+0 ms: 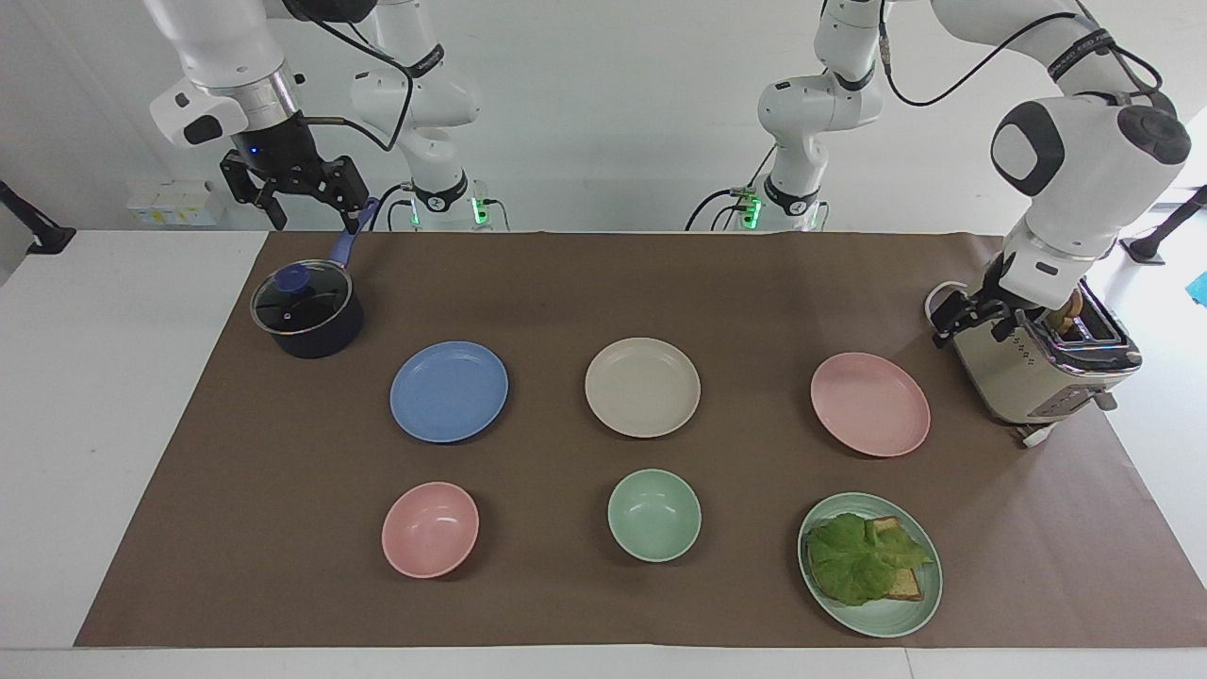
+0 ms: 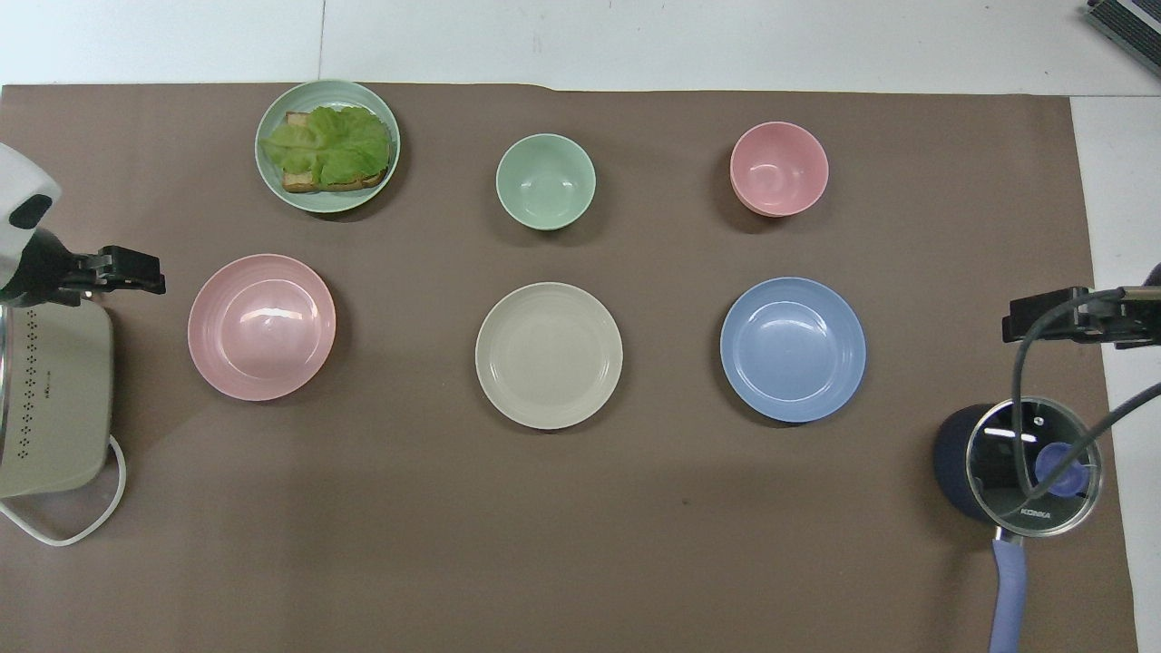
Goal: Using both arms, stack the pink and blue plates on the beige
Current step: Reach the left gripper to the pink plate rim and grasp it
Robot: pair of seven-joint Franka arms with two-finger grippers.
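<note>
Brown paper (image 1: pixel 566 283) covers most of the white tabletop (image 1: pixel 94 377). At the right arm's end, a dark saucepan (image 1: pixel 306 311) with a glass lid and a blue handle stands on the paper. The right end effector (image 1: pixel 316 212) hangs in the air near the saucepan, clear of it, with its fingers apart and nothing between them.

The blue plate (image 1: pixel 449 391) lies flat on the paper beside the saucepan, a little farther from the robots than the pan. A small pink bowl (image 1: pixel 430 529) sits farther out again, apart from the blue plate.

At the middle of the paper lies the beige plate (image 1: pixel 642 388), bare, in line with the blue plate and well apart from it. A mint-green bowl (image 1: pixel 654 515) stands farther from the robots than the beige plate.

Toward the left arm's end, the pink plate (image 1: pixel 869 404) lies flat in the same row, also well apart from the beige one. Farther from the robots than the pink plate is a green plate (image 1: pixel 886 618) carrying toast (image 1: pixel 905 585) under a lettuce leaf (image 1: pixel 863 558).

Last comes a beige toaster (image 1: pixel 1018 372) at the edge of the paper. The left end effector (image 1: pixel 976 321) is in the air by the toaster's end, between it and the pink plate, fingers apart and empty; whether it touches the toaster cannot be told.
</note>
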